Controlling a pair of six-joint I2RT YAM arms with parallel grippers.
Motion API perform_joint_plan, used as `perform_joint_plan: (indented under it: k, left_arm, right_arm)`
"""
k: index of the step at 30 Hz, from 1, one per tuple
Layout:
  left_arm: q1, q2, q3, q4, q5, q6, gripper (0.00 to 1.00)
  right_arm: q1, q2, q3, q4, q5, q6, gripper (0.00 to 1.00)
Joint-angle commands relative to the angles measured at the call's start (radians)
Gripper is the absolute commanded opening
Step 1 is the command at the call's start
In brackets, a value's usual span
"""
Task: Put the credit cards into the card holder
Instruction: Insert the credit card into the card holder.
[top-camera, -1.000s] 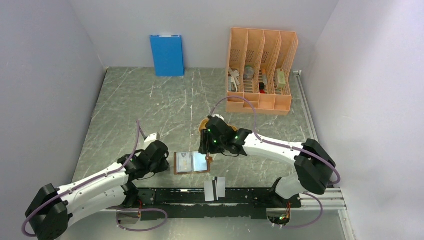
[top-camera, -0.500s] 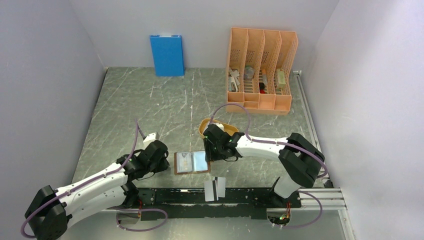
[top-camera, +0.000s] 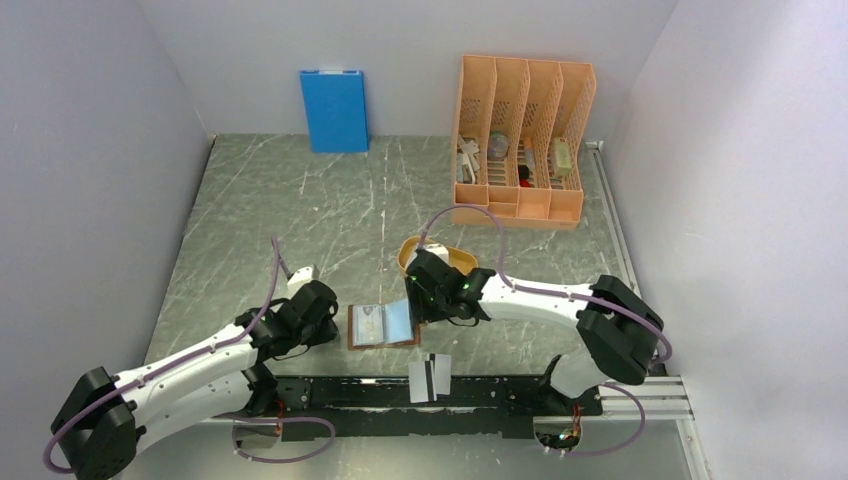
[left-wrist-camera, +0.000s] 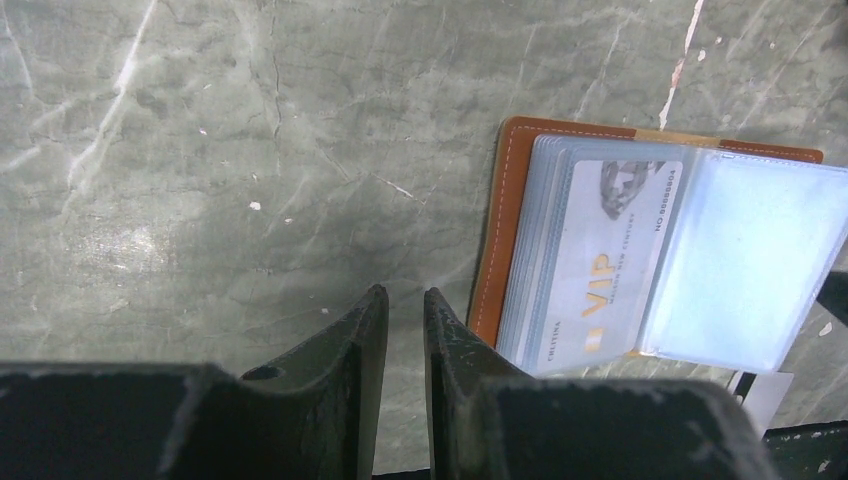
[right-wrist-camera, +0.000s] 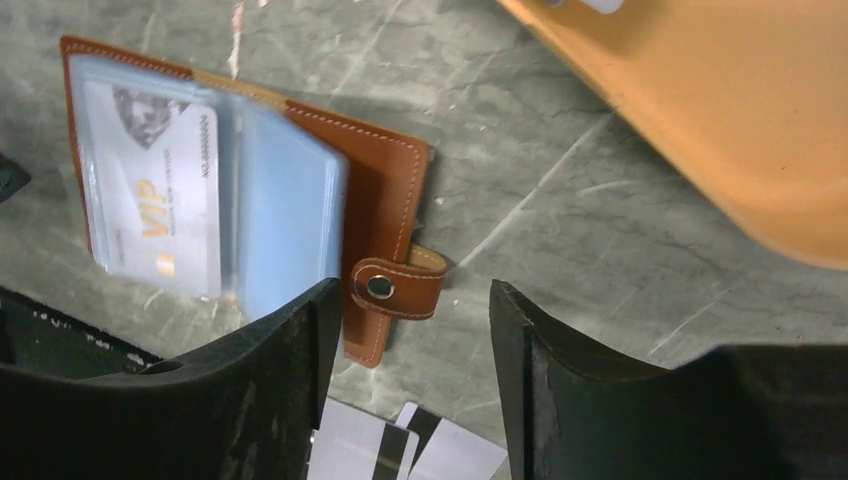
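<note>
The card holder lies open on the table, brown leather with clear sleeves. A pale VIP card sits in its left sleeve and also shows in the left wrist view. The snap strap sticks out on its right. My right gripper is open and empty, low over that strap; in the top view it is at the holder's right edge. Two white credit cards with black stripes lie near the front edge and show below it. My left gripper is slightly open and empty, just left of the holder.
An orange oval tray sits right behind my right gripper and fills the wrist view's upper right. A tall orange file rack stands at the back right, a blue box at the back wall. The black base rail runs along the front edge.
My right gripper has come down and back toward the holder's right edge, and its elbow has shifted. The right sleeve page has tilted a little. The left arm has not moved.
</note>
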Motion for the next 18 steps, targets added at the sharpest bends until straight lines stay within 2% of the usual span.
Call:
perform_joint_plan:
  k: [1,11,18]
  left_arm:
    - [0.001,0.002,0.025,0.011,-0.005,0.009,0.25]
    - [0.001,0.002,0.026,0.009,-0.005,0.011,0.25]
    - [0.001,-0.001,0.035,-0.004,-0.01,0.017,0.25]
  right_arm:
    - [0.05,-0.003,0.034,-0.048,0.066,-0.031,0.61]
    - [0.098,0.112,0.065,-0.081,0.168,-0.044,0.61]
    - [0.103,0.104,0.045,-0.048,0.247,-0.019,0.51]
